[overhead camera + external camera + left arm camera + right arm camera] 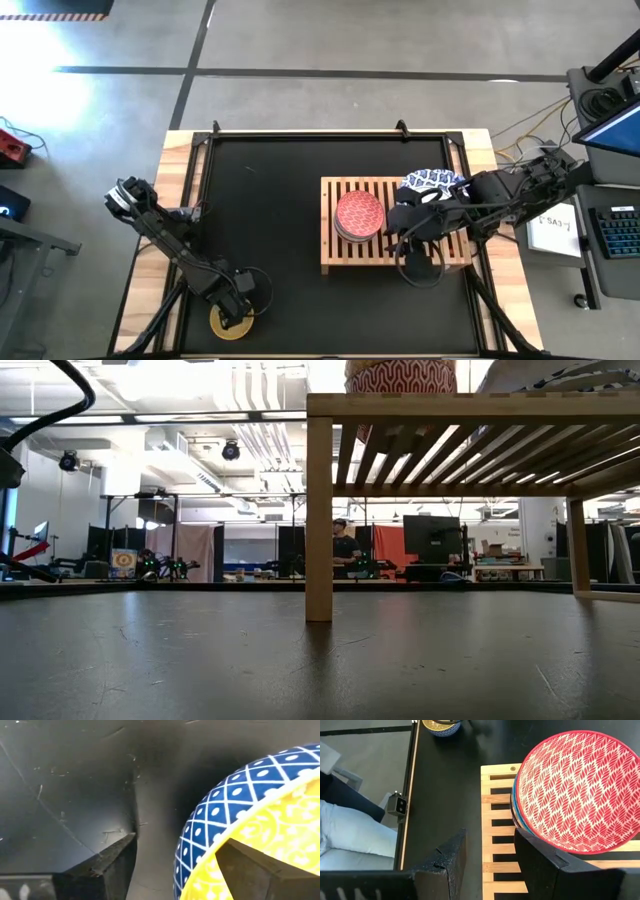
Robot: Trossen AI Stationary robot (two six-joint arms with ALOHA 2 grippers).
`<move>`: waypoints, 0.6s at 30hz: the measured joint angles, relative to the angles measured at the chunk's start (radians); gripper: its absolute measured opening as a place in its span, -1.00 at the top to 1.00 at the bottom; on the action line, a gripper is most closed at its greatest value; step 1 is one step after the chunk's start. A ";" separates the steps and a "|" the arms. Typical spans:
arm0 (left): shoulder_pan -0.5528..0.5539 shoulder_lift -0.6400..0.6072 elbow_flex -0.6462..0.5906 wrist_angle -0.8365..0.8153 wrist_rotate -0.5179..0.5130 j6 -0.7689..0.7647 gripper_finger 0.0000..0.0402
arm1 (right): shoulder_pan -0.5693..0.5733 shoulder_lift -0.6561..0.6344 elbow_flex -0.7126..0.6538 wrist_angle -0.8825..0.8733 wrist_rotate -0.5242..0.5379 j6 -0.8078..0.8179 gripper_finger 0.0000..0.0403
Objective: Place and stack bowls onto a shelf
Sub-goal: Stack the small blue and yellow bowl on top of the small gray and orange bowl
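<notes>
A red patterned bowl (360,213) (577,787) sits on top of other bowls, stacked on the slatted wooden shelf (340,255) (500,827). A white cloth with a blue pattern (432,181) lies at the shelf's far right, partly under my right arm. My right gripper (408,228) (487,865) is open above the shelf, just beside the red bowl's rim. A yellow bowl with a blue outside (231,323) (260,820) rests on the table near its near edge. My left gripper (238,297) (175,870) is open over it, with one finger inside the bowl and one outside. My left gripper comes down on the yellow bowl from above and straddles its rim (200,865). The outer finger (107,865) stands clear of the wall. Whether the inner finger (250,865) touches the bowl, I cannot tell. My right gripper has one finger (545,865) in front of the red bowl's rim; whether it touches, I cannot tell.
The shelf stands on the black table top (260,200), right of centre; its legs (318,510) show in the low view. A person's legs (350,835) are beside the table's near edge. A desk with a keyboard (618,232) lies off the table's right side.
</notes>
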 joint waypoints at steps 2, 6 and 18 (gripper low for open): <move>0.000 0.009 0.001 0.001 0.012 0.010 -0.20 | 0.000 0.000 0.000 0.000 0.000 0.000 0.24; 0.002 0.006 0.008 0.003 0.025 0.053 -0.06 | 0.000 0.000 0.000 0.000 0.000 0.000 0.24; 0.040 -0.007 0.043 -0.002 0.033 0.205 0.84 | 0.000 0.000 0.000 -0.004 0.000 0.000 0.24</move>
